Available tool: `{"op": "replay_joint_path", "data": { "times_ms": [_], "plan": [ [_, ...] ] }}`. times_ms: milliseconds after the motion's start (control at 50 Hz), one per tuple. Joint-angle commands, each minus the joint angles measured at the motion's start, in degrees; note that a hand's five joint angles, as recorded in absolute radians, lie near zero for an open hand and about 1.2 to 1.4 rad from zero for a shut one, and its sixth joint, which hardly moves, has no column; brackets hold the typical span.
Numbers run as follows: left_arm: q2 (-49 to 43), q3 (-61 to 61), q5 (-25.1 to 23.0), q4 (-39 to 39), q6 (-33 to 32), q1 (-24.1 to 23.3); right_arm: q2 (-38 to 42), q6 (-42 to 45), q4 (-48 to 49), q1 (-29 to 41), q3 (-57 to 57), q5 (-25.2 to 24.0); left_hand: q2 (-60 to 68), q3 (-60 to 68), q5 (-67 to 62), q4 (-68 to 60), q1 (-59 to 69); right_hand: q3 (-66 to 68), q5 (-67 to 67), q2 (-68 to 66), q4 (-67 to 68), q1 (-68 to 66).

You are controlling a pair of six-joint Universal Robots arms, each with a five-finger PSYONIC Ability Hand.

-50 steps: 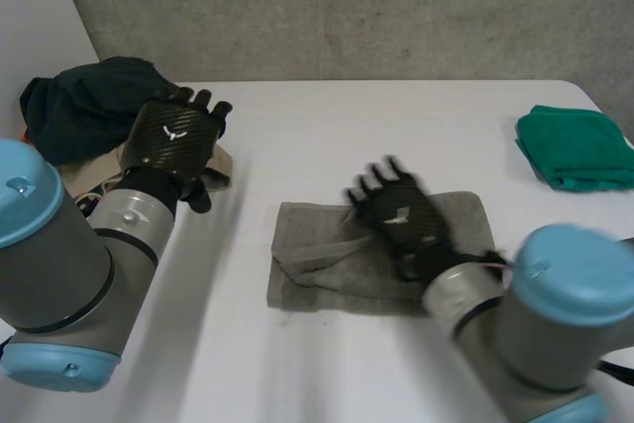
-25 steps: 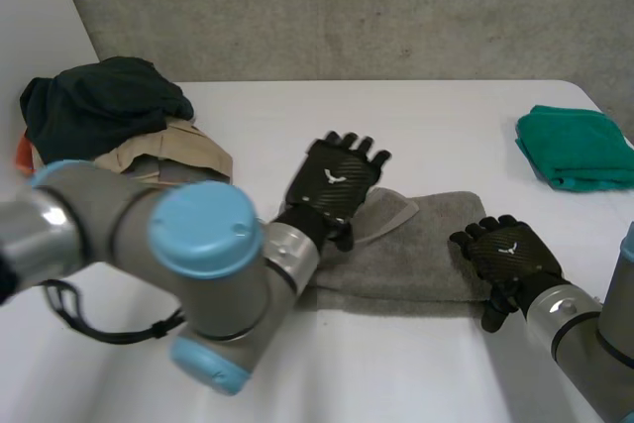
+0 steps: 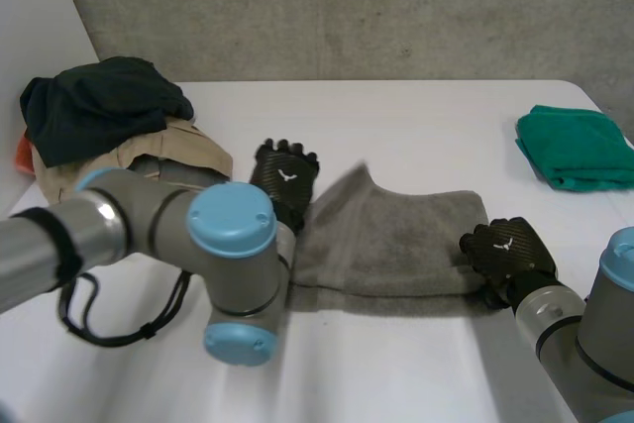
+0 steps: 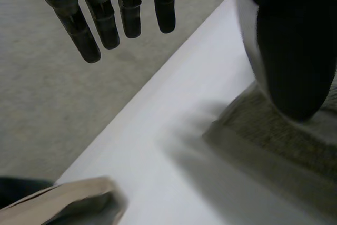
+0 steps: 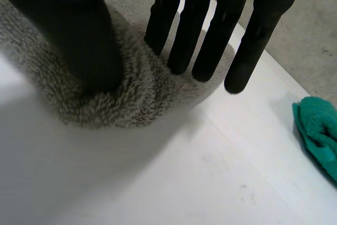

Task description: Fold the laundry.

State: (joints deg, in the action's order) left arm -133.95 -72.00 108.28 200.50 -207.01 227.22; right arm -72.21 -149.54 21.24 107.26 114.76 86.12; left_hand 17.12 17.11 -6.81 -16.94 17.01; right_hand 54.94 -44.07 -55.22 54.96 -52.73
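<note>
Two hands sit at opposite ends of the grey towel [image 3: 396, 245], which lies mid-frame on the table [image 3: 426, 116], long axis left to right. The left hand [image 3: 285, 177], fingers [image 4: 105, 22] straight and holding nothing, is beside the towel's raised left corner; the right hand [image 3: 507, 253] presses straight fingers [image 5: 184, 30] and thumb onto its right end. Loose clothes [image 3: 109, 111] are heaped at upper left, a folded green cloth [image 3: 575, 146] at the right edge.

Towel [image 3: 396, 240] lay mid table [image 3: 416, 116], left hand [image 3: 282, 180] at one end, right hand [image 3: 507, 253] on the other; clothes pile [image 3: 109, 116] back-left, folded cloth [image 3: 575, 146] back-right.
</note>
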Motion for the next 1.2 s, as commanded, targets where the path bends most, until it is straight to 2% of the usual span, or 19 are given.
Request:
{"op": "replay_joint_path", "data": {
  "times_ms": [20,140,200,280,360,440,500,580,600,620,680,740,760,800,840,920,1020,1100,1200],
  "plan": [
    [12.74,-11.05,0.01,-0.02,2.05,-2.39,0.58,7.22,0.56,-0.39,-0.76,3.16,-0.01,0.00,-0.30,-0.17,0.10,21.55,-22.43,-21.28,21.54,-23.77],
    [19.78,-16.68,-0.26,-0.72,4.33,-2.92,0.41,19.60,0.47,-0.04,-2.25,7.56,-0.17,-0.16,-0.13,-0.01,-0.07,25.06,-25.93,-24.78,25.04,-27.27],
    [22.33,-19.31,-0.43,-0.72,4.33,-2.49,-0.12,24.19,0.73,0.49,-3.49,8.09,-0.17,-0.16,-0.13,-0.01,-0.07,25.06,-25.93,-24.78,25.04,-27.27],
    [25.49,-21.69,-0.44,-0.72,4.34,-1.35,-0.56,28.77,3.01,6.09,-7.52,6.87,-1.01,-1.01,0.71,0.84,-0.91,25.06,-25.93,-24.78,25.04,-27.27],
    [27.60,-23.27,-0.44,-0.72,4.42,1.64,0.14,31.76,8.36,17.50,-11.04,0.13,-1.69,-1.68,1.38,1.51,-1.58,25.06,-25.93,-24.78,25.04,-27.27],
    [29.19,-24.68,-0.61,-0.72,4.51,3.49,3.64,33.60,10.05,24.28,-10.70,-8.57,-2.02,-2.01,1.72,1.85,-1.92,25.06,-25.93,-24.78,25.04,-27.27],
    [29.63,-25.21,-0.61,-0.72,4.51,3.93,6.90,33.96,10.05,26.50,-10.70,-11.59,-2.69,-2.69,2.39,2.52,-2.59,24.95,-25.83,-24.68,24.94,-27.17],
    [29.71,-25.21,-0.79,-0.63,4.68,4.20,8.93,33.26,10.14,27.21,-11.75,-9.23,-3.54,-3.53,3.23,3.36,-3.43,-13.27,12.39,13.54,-13.28,11.05],
    [29.63,-25.12,-0.87,-0.55,4.86,4.20,8.67,31.78,10.14,27.04,-11.84,-6.61,-3.87,-3.86,3.57,3.69,-3.77,-38.21,37.34,38.49,-38.23,36.00],
    [29.63,-25.04,-0.88,-0.55,5.04,4.20,8.58,30.63,10.31,27.21,-11.93,-5.28,-4.04,-4.03,3.74,3.86,-3.94,-44.94,44.07,45.22,-44.96,42.73],
    [29.37,-23.98,-1.14,-0.20,6.18,4.02,5.53,21.71,9.97,26.69,-11.93,-1.50,-4.04,-4.03,3.74,3.86,-3.94,-44.94,44.07,45.22,-44.96,42.73],
    [28.93,-21.70,-3.33,0.07,7.14,3.58,-0.63,12.29,9.61,24.58,-11.05,-0.78,-4.04,-4.03,3.74,3.86,-3.94,-44.94,44.07,45.22,-44.96,42.73],
    [28.75,-21.00,-4.12,0.07,7.49,3.58,-4.65,4.77,8.74,22.75,-10.53,-0.78,-4.04,-4.03,3.74,3.86,-3.94,-44.94,44.07,45.22,-44.96,42.73],
    [27.97,-19.16,-6.75,0.07,8.98,3.40,-7.40,-2.65,6.63,20.98,-10.08,-0.87,-4.04,-4.03,3.74,3.86,-3.94,-44.94,44.07,45.22,-44.96,42.73],
    [27.00,-17.92,-8.51,-0.02,10.39,3.06,-10.30,-12.49,0.50,18.70,-10.87,-1.22,-3.88,-3.87,3.57,3.70,-3.77,-44.94,44.07,45.22,-44.96,42.73],
    [23.13,-13.36,-10.98,-0.81,14.43,0.60,-12.42,-21.65,-11.53,12.12,-14.37,-2.62,-3.54,-3.53,3.23,3.36,-3.43,-44.94,44.07,45.22,-44.96,42.73],
    [16.28,-8.34,-11.33,-4.05,17.08,-2.31,-7.43,-23.17,-20.88,5.95,-18.34,-5.17,-2.86,-2.86,2.56,2.69,-2.76,-44.94,44.07,45.22,-44.96,42.73],
    [8.73,-3.34,-10.46,-10.72,17.52,-2.92,1.26,-23.43,-24.13,5.32,-23.95,-7.02,-2.70,-2.69,2.39,2.52,-2.59,-44.94,44.07,45.22,-44.96,42.73],
    [5.72,-2.71,-7.47,-14.34,17.08,-3.54,8.48,-23.17,-25.46,5.15,-28.00,-9.13,-2.53,-2.52,2.22,2.35,-2.42,-44.94,44.07,45.22,-44.96,42.73]
  ]
}}
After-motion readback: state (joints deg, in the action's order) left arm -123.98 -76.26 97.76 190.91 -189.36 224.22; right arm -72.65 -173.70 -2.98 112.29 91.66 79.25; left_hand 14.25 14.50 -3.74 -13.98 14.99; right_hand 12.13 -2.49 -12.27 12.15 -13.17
